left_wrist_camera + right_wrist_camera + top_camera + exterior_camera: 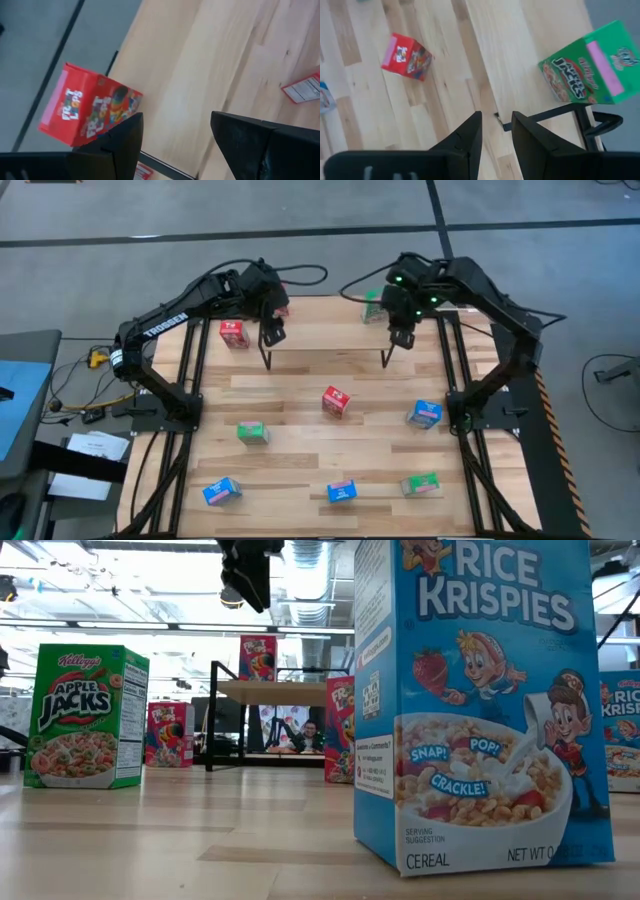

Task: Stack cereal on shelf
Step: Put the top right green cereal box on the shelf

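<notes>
Jaws: right gripper (496, 131) part open and empty, left gripper (175, 135) parted (low view hides both).

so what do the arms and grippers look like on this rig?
Two dark, near-black jointed arms. The left arm carries white TROSSEN lettering and a white band lower down; the right arm shows green indicator lights near its wrist. Black cables loop off both wrists. The left gripper and right gripper each have two flat, dark, matte fingers with angled tips.
</notes>
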`<state>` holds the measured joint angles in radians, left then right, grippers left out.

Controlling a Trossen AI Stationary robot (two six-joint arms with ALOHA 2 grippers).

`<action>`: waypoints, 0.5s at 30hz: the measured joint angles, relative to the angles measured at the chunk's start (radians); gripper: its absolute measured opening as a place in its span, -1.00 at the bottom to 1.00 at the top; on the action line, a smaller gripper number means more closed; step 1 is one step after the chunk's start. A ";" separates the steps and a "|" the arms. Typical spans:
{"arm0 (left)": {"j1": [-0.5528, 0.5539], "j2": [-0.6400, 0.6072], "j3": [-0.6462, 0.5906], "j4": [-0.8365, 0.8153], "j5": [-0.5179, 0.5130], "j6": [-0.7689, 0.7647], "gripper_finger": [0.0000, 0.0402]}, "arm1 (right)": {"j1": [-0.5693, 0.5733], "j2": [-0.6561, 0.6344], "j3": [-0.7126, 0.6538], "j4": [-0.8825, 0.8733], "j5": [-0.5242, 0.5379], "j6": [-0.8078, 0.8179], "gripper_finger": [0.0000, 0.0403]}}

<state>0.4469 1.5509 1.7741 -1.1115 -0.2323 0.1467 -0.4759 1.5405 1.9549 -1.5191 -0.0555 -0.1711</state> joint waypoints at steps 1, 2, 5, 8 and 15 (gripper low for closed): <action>0.000 0.000 0.000 -0.005 0.002 -0.004 0.12 | 0.000 -0.013 -0.002 0.008 0.000 0.007 -0.37; 0.000 0.000 0.000 -0.009 0.001 -0.012 0.12 | -0.001 -0.029 -0.012 0.027 0.000 0.014 -0.37; -0.008 0.000 0.000 -0.016 0.001 -0.039 0.12 | -0.006 -0.096 -0.108 0.111 -0.002 0.032 -0.37; -0.027 0.000 -0.002 -0.020 0.001 -0.052 0.12 | -0.020 -0.173 -0.253 0.219 -0.003 0.049 -0.37; -0.063 0.000 -0.052 0.078 0.002 -0.037 0.12 | -0.045 -0.293 -0.557 0.520 -0.002 0.078 -0.37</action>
<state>0.3835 1.5509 1.7216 -1.0338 -0.2306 0.1100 -0.5205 1.2473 1.3975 -0.9992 -0.0580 -0.0927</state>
